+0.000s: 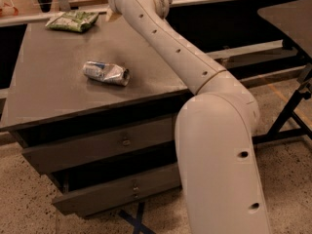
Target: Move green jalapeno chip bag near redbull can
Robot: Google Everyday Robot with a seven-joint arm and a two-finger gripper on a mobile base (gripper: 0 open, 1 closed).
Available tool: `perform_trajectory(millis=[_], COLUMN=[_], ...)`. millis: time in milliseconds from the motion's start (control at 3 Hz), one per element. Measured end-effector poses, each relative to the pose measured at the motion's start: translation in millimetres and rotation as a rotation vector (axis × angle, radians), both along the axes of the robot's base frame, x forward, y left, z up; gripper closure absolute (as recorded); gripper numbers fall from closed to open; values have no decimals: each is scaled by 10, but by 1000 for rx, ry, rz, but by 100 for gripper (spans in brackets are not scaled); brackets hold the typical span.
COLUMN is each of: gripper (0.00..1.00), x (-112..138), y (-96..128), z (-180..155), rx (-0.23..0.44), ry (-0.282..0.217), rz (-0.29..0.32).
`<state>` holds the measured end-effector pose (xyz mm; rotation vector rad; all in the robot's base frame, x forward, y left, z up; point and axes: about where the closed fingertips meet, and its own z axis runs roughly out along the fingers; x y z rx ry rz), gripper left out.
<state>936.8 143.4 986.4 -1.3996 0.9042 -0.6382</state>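
The green jalapeno chip bag (73,20), crinkled light green and white, lies flat at the far left corner of the dark tabletop (44,87). The redbull can (106,73), crushed silver with blue marks, lies on its side near the middle of the top, well in front of the bag. My white arm reaches from the lower right up across the table. My gripper (112,15) is at the far edge, just right of the bag and a little above the top, mostly hidden behind the wrist. Nothing shows in it.
The table is a cabinet with two drawers (122,143) in front. A second dark table (292,9) with black legs (287,111) stands at the right. A rail and shelf run behind the far edge. The floor is speckled.
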Motion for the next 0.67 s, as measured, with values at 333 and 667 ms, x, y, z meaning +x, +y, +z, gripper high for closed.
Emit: perform_trajectory(millis=[333, 667], gripper=[0, 0], x=[-97, -130], y=[92, 170], z=[-48, -116], rx=[32, -4], ry=[18, 22], rz=[71, 136])
